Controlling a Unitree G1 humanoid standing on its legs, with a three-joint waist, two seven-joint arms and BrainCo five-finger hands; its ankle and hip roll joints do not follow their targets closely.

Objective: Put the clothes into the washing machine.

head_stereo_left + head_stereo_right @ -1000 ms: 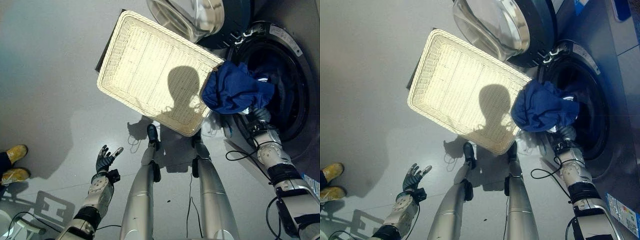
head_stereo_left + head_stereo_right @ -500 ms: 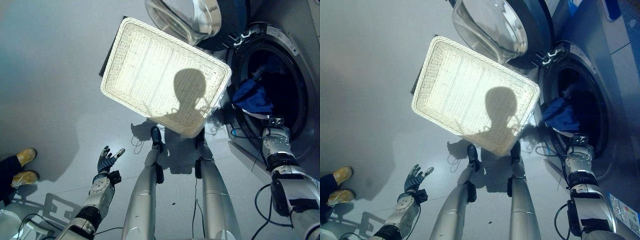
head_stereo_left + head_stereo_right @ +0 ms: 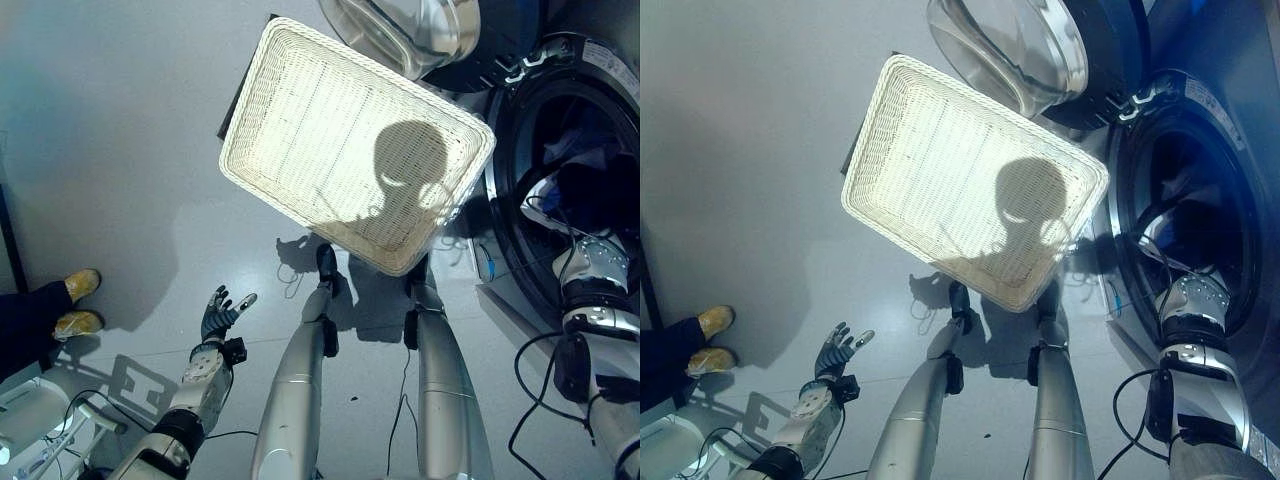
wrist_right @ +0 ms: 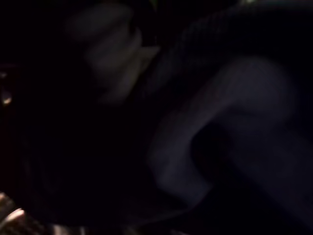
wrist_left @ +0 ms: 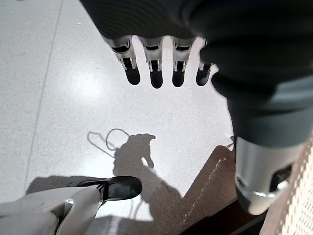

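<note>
You are looking at a basket [image 3: 330, 130] of pale woven wicker, its ribbed weave rough and matt. The floor [image 3: 110, 150] is smooth grey with a soft sheen, speckled in the left wrist view. The washing machine [image 3: 1230, 110] has a glossy dark front ring and a dull grey painted casing. Its door [image 3: 1010, 50] is clear, shiny glass set in a dark glossy frame. Inside the drum, the clothes [image 3: 585, 150] are soft, matt cloth, dark blue with paler folds. Your left hand [image 3: 218, 318] shows silvery metal-looking fingers with dark matt tips, and a dark ribbed cover [image 5: 146, 14] over its back. The person's shoes [image 3: 78, 305] look like matt yellow suede.
</note>
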